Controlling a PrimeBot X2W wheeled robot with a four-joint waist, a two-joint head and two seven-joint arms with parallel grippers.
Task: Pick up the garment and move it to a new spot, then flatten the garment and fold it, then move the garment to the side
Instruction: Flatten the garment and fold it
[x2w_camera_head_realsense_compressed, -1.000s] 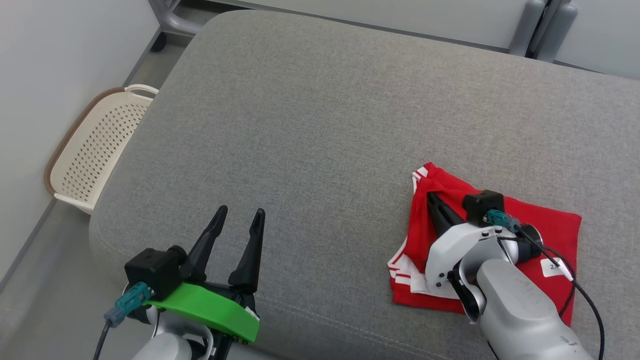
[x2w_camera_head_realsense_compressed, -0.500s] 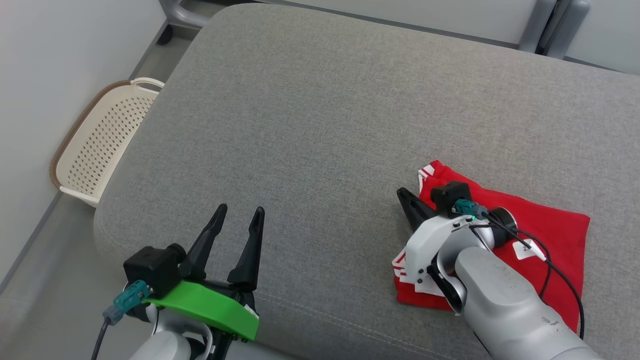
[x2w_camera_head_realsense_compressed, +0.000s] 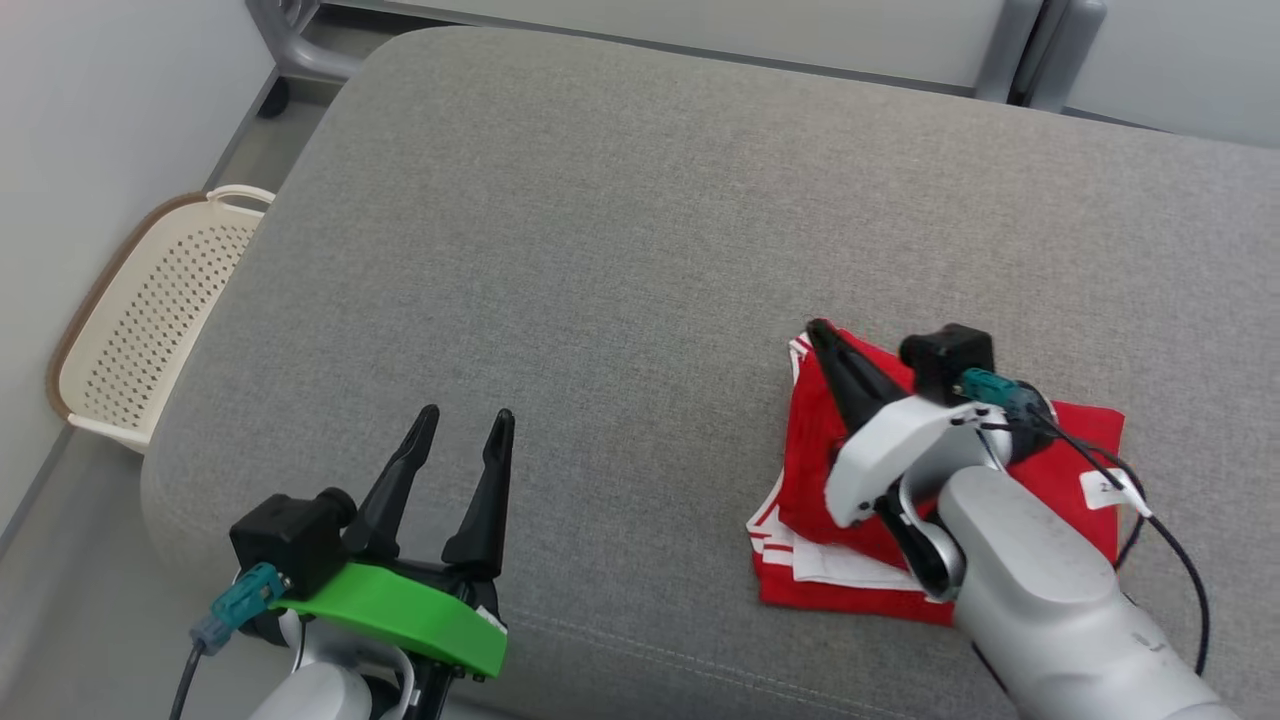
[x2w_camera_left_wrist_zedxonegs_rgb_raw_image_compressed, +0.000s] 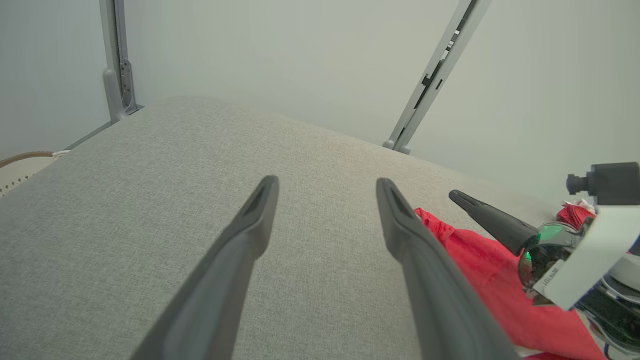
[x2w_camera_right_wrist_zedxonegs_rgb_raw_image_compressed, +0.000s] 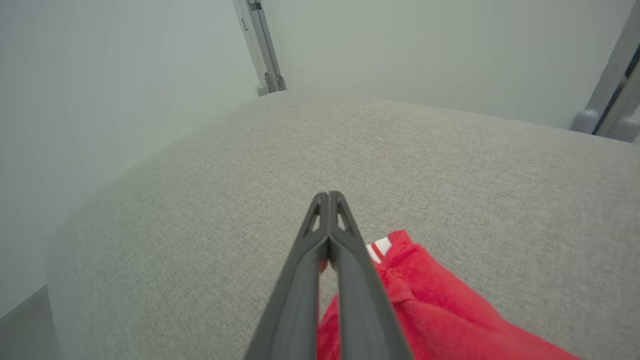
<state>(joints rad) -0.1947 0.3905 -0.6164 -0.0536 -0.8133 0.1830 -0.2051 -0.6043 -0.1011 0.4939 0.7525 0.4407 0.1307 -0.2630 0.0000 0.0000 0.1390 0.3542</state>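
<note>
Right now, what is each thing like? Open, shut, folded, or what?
Garment: folded, lying on the grey cushion.
Left pincer: open, holding nothing, over the cushion's near edge.
Right pincer: shut, lying over the garment's far left corner; I can see no cloth pinched in it.
Basket: upright on the floor beside the cushion.

The right arm (x2w_camera_head_realsense_compressed: 1050, 590) covers the middle of the red garment (x2w_camera_head_realsense_compressed: 805, 440). The white tag (x2w_camera_head_realsense_compressed: 1105, 488) over the garment's right side has writing too small to read.
</note>
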